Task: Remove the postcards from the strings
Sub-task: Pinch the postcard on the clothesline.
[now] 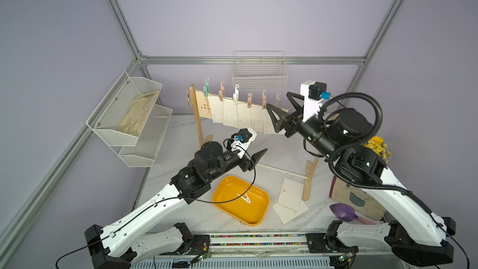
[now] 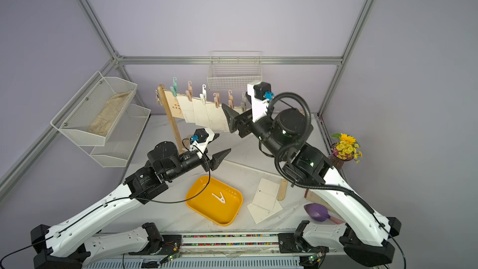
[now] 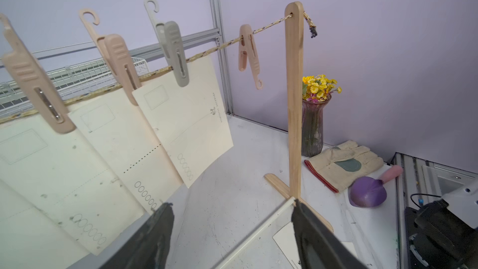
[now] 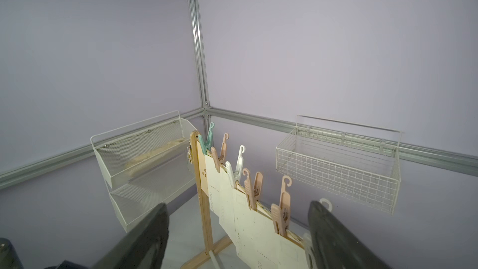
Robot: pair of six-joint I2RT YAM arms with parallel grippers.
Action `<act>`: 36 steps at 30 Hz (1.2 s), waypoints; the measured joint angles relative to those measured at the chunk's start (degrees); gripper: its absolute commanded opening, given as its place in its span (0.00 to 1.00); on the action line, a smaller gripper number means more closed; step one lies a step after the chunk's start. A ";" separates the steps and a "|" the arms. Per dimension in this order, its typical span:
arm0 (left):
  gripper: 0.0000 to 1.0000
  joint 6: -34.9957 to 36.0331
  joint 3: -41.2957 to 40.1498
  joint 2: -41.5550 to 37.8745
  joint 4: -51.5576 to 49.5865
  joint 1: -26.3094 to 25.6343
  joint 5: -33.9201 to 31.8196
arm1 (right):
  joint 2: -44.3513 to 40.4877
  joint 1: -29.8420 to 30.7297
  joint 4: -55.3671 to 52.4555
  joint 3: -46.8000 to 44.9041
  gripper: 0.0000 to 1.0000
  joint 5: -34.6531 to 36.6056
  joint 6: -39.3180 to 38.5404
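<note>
Left wrist view shows the left gripper (image 3: 231, 203) with its two dark fingers (image 3: 152, 236) spread wide. They hold nothing; between them show bare bench (image 3: 227, 177), a thin white rod (image 3: 258, 229) and part of a loose postcard. It hangs low in front of the line, one finger before the bottom corner of a card, the other before the foot of a wooden post (image 3: 294, 99).

Beyond it the string (image 3: 214, 49) runs taut into the top of that post. The hanging postcards (image 3: 181, 115) overlap one another along it, each pinched by a hooked peg. The last card is held by a grey clothespin (image 3: 173, 53). Between that and the post a pink clothespin (image 3: 249, 53) dangles hook-down from the string with no card in it.

The right gripper (image 4: 238, 204) is up at line height, its fingers apart too, straddling the right-hand end of the row. Whether either finger touches a card or peg I cannot tell.

Farther out, in both top views, two loose postcards (image 1: 291, 194) lie flat and overlapping on the bench, just beside the post's foot. Near them a yellow tray (image 1: 256, 213) holds one white clothespin (image 1: 245, 198). At the line's other end a tan postcard (image 1: 204, 107) hangs against the second post (image 1: 198, 122). A vase of yellow flowers (image 3: 313, 125), a work glove (image 3: 344, 164) and a purple scoop (image 3: 367, 195) sit near the bench's right edge.
</note>
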 measured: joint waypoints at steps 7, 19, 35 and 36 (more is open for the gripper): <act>0.68 -4.50 0.02 5.25 5.22 8.83 12.44 | 1.73 -8.44 -8.52 2.78 0.86 -7.10 2.45; 0.63 -7.91 3.13 15.04 10.84 10.84 25.90 | 3.50 -18.43 -17.88 10.93 0.92 -19.56 2.89; 0.58 -8.11 7.82 21.55 16.41 13.62 22.60 | 15.61 -30.64 -25.51 18.47 0.95 -39.91 2.60; 0.57 -8.17 7.98 22.12 16.68 13.79 23.10 | 15.61 -30.67 -25.55 18.82 0.95 -40.70 2.54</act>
